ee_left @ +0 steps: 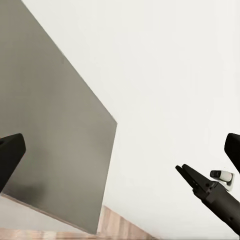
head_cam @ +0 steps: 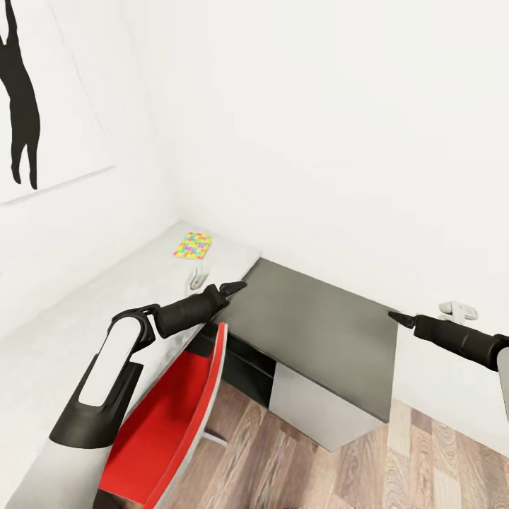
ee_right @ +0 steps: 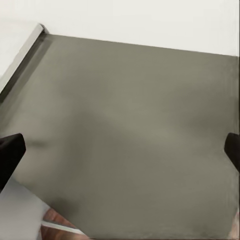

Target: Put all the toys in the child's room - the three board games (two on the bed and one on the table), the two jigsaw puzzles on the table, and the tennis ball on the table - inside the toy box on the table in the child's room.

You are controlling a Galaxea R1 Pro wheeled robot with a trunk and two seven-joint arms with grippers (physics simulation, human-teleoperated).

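Left gripper (head_cam: 237, 286): black, seen tapered to one point in the head view, yet its wrist camera shows fingers spread wide, nothing held
Right gripper (head_cam: 393, 317): likewise parted, empty, over the dark grey wing of the table (head_cam: 311, 332)
Red chair (head_cam: 177, 417): tucked under the light grey top
Jigsaw puzzle (head_cam: 193, 245): flat multicoloured slab lying at the far corner; judged stiff, light, best pinched at an edge
Hidden: toy box, ball and games are not made out

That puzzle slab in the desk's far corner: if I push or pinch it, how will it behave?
The jigsaw puzzle lies flat and thin on the light grey table, so it will likely slide rather than tip or roll. It looks stiff. Its low edge may be hard to pinch from above; probably light.
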